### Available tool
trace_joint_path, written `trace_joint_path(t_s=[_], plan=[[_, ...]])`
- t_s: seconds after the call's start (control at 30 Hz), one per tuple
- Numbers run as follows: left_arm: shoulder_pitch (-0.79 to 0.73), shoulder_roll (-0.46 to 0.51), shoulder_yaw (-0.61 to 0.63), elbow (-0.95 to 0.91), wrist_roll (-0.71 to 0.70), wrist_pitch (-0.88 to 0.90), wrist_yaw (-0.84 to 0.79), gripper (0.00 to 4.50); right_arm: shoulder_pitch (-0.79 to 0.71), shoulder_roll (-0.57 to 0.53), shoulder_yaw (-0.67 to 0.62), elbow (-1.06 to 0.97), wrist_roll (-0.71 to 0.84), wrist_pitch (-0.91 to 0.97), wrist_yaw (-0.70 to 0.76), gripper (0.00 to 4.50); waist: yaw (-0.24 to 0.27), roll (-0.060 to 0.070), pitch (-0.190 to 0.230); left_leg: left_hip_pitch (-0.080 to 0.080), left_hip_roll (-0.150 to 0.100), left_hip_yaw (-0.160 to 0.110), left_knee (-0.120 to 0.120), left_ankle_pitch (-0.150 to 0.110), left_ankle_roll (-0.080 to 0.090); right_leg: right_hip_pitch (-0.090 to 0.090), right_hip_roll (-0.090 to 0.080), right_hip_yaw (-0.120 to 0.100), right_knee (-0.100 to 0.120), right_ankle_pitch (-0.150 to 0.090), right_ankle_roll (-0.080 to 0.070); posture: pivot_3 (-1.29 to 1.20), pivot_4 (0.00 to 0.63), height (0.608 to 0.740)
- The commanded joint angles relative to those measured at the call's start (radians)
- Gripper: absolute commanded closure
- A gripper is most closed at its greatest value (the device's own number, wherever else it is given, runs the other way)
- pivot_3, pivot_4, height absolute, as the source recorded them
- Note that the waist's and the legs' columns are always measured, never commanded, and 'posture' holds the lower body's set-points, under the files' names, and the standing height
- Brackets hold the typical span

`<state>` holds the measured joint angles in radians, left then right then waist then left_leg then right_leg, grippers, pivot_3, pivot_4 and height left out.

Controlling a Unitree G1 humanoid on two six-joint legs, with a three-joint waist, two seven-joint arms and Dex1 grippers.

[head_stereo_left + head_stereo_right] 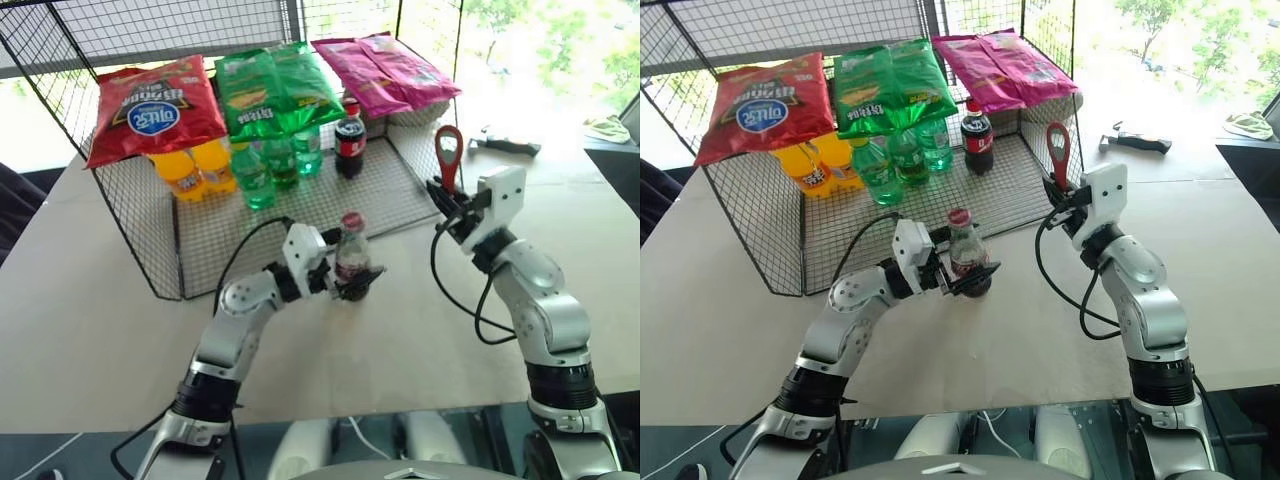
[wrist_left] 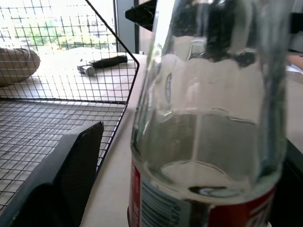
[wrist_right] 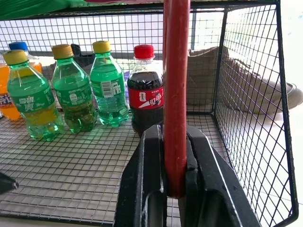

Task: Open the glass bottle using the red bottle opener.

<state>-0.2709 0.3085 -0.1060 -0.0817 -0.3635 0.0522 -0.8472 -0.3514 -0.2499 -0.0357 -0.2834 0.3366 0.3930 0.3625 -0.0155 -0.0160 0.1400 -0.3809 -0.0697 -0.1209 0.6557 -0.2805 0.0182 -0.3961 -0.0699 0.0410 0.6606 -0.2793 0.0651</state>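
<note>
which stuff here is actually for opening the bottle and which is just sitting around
For the job:
- glass bottle, standing between the left gripper's fingers
- red bottle opener, held upright in the right gripper

Lying about:
- chip bags on the wire rack
- green bottles
- plastic cola bottle
- orange bottles

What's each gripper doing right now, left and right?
Left gripper: jaws wide around the glass bottle, fingers on both sides of it.
Right gripper: shut on the red bottle opener, held upright.
</note>
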Motion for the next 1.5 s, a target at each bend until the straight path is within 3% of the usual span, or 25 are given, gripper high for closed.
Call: trace_joint_path(t_s=[0.03, 0.23, 0.77, 0.97, 1.3, 1.5], plan=[[-0.012, -0.016, 0.041, -0.078, -0.054, -0.038, 0.001, 0.02, -0.020, -0.004, -0.012, -0.028, 0.007, -0.005, -0.001, 4.50, 0.000, 0.000, 0.000, 0.000, 0.000, 0.000, 0.000, 0.000, 0.000, 0.000, 0.000, 0.000, 0.000, 0.000, 0.000, 0.00, 0.150, 0.740], [0.012, 0.001, 0.028, -0.130, -0.119, 0.014, -0.048, 0.02, -0.023, -0.006, -0.011, -0.019, 0.006, -0.009, 0.004, 4.50, 0.000, 0.000, 0.000, 0.000, 0.000, 0.000, 0.000, 0.000, 0.000, 0.000, 0.000, 0.000, 0.000, 0.000, 0.000, 0.00, 0.150, 0.740], [0.028, 0.004, 0.021, -0.113, -0.120, 0.023, -0.077, 0.02, -0.030, -0.009, -0.005, -0.008, 0.000, -0.015, 0.011, 4.50, 0.000, 0.000, 0.000, 0.000, 0.000, 0.000, 0.000, 0.000, 0.000, 0.000, 0.001, 0.000, 0.000, 0.000, 0.000, 0.00, 0.150, 0.740], [0.028, -0.008, 0.025, -0.105, -0.110, -0.003, -0.071, 2.39, -0.031, -0.010, -0.001, -0.002, -0.005, -0.019, 0.018, 4.50, 0.001, 0.000, 0.000, 0.000, 0.000, 0.000, 0.000, 0.000, 0.000, 0.000, 0.000, 0.000, 0.000, 0.000, 0.000, 0.00, 0.150, 0.740], [0.036, -0.006, 0.017, -0.099, -0.100, -0.014, -0.071, 2.47, -0.024, -0.033, 0.043, -0.023, -0.050, -0.071, 0.060, 4.50, 0.000, 0.000, 0.000, 0.000, 0.000, 0.000, 0.000, 0.000, 0.000, 0.000, 0.001, 0.000, 0.000, 0.000, 0.000, 0.00, 0.150, 0.740], [0.037, -0.011, 0.015, -0.095, -0.104, -0.015, -0.073, 2.47, 0.056, -0.117, 0.151, -0.049, -0.210, -0.286, 0.134, 4.50, 0.002, 0.000, 0.000, 0.000, 0.000, 0.000, 0.000, 0.000, 0.000, 0.000, 0.001, 0.000, -0.001, 0.000, 0.000, 0.00, 0.150, 0.740]])
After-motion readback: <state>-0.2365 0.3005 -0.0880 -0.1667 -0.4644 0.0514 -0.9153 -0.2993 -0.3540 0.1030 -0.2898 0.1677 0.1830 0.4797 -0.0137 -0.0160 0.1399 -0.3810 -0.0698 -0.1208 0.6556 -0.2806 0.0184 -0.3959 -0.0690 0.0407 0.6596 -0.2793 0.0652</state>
